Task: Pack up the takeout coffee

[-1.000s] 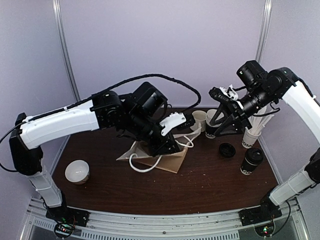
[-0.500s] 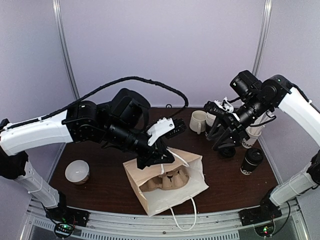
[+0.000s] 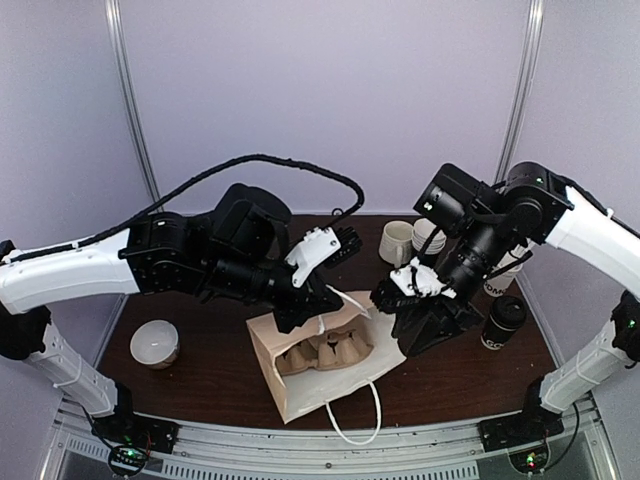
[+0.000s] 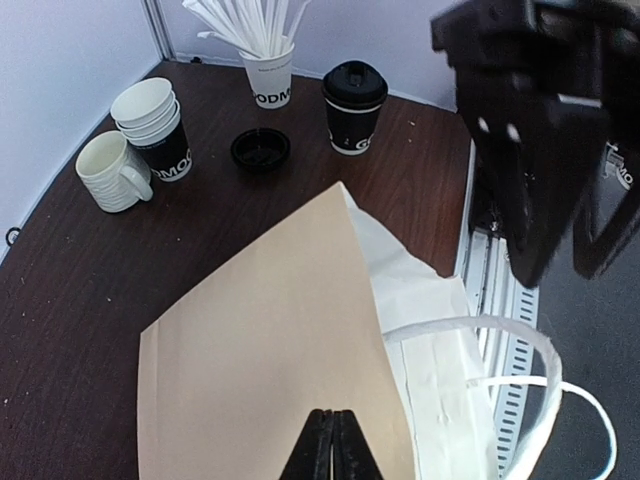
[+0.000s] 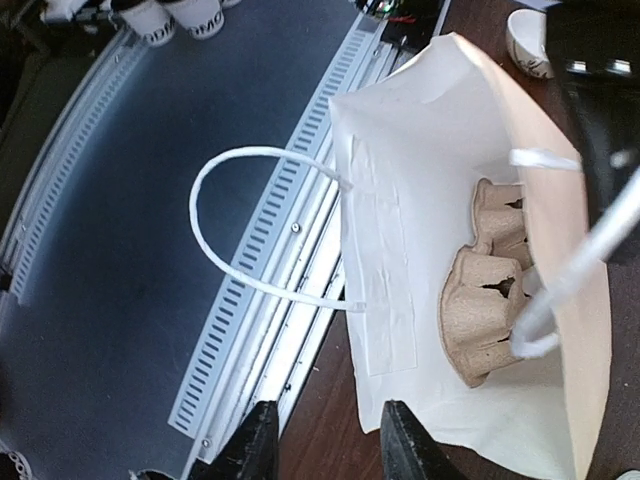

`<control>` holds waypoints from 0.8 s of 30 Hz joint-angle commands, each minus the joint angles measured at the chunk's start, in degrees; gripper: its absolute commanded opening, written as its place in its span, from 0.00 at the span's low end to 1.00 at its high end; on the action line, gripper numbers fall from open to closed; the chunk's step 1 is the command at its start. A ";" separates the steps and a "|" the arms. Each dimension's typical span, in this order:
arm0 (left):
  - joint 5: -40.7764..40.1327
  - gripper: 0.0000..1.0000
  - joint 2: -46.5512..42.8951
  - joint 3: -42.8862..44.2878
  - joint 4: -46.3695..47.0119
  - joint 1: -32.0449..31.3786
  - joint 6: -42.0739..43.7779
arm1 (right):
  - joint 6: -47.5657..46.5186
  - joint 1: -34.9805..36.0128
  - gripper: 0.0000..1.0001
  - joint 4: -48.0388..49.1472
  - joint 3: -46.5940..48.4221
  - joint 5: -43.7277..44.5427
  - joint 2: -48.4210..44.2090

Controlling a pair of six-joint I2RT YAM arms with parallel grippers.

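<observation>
You're now propping the bag point(image 3: 330, 392) open, L fingers point(image 4: 318, 452) clamping its rim; R fingers point(image 5: 262, 442) (apart) arriving, coffee point(image 3: 503, 322) waiting.

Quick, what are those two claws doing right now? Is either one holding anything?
Left gripper: closed, pinching the wall of the paper bag.
Right gripper: open, holding nothing.
</observation>
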 commanded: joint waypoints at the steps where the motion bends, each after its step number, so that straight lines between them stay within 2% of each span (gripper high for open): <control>1: -2.88 0.00 -0.97 -1.09 5.87 0.27 -1.89 | -0.62 7.78 0.34 3.10 -0.39 18.60 2.32; 5: -1.25 0.00 -0.49 -0.50 6.04 1.69 -3.19 | -0.28 10.71 0.30 6.93 1.45 28.70 5.28; 11: 1.70 0.00 -1.31 -1.53 8.44 3.32 -8.10 | 3.02 11.35 0.29 11.40 0.92 31.93 6.50; 16: 0.52 0.00 -1.75 -4.07 12.63 3.36 -13.56 | 12.13 11.39 0.28 18.50 -3.52 37.84 5.50; 20: -3.75 0.00 -4.14 -10.34 22.83 3.31 -19.18 | 15.87 10.35 0.25 17.73 -4.78 37.96 5.31; 24: -4.55 0.00 -4.83 -13.98 28.70 3.24 -20.77 | 18.51 7.60 0.25 18.22 -8.18 32.17 4.86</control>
